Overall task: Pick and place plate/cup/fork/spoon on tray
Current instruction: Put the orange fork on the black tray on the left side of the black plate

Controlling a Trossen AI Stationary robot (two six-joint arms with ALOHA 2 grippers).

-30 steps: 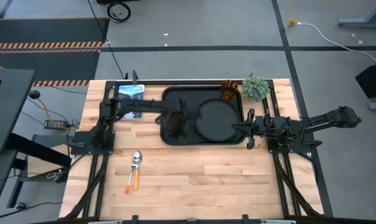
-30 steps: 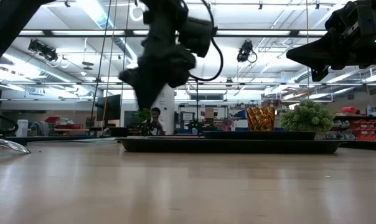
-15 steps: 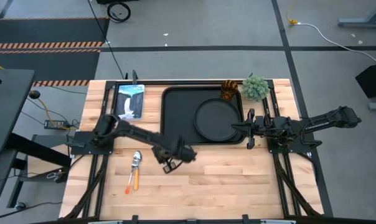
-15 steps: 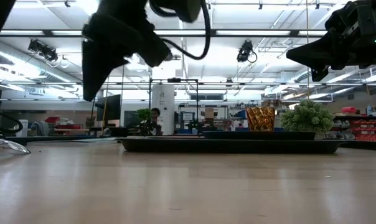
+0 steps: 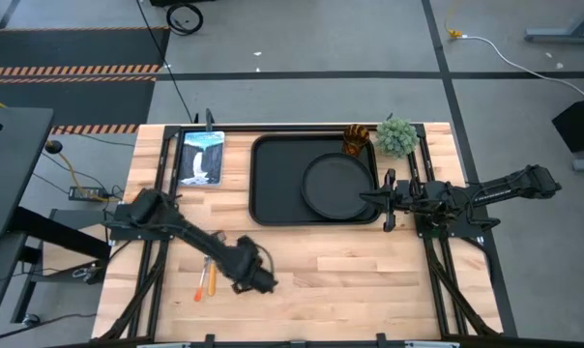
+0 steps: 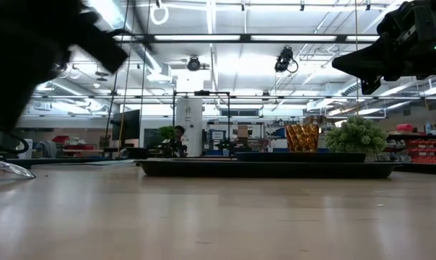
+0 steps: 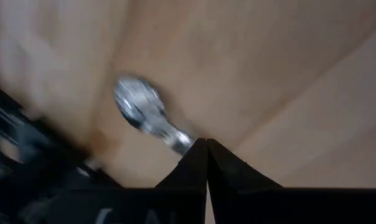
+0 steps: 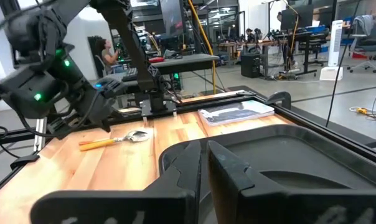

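The spoon (image 7: 138, 106) lies on the wood table at the near left, its bowl (image 8: 137, 135) toward the far edge. In the high view my left arm covers the bowl; only the orange handles of the spoon (image 5: 212, 279) and the fork (image 5: 199, 287) show. My left gripper (image 5: 257, 281) is shut and empty, above the table just right of them. The plate (image 5: 338, 184) lies in the tray (image 5: 273, 179). The cup (image 5: 357, 141) stands at the tray's far right corner. My right gripper (image 5: 382, 199) is shut and waits above the tray's right rim.
A fuzzy green plant (image 5: 395, 135) stands right of the cup. A tablet-like flat thing (image 5: 201, 157) lies at the far left, beside the tray. Bare wood lies between the tray and the near edge (image 5: 369, 271). A person shows in the room behind (image 6: 178, 133).
My left gripper has swung from above the tray's left part toward the table's near edge and a little left, and now stands beside the spoon and fork. Nothing on the table has moved.
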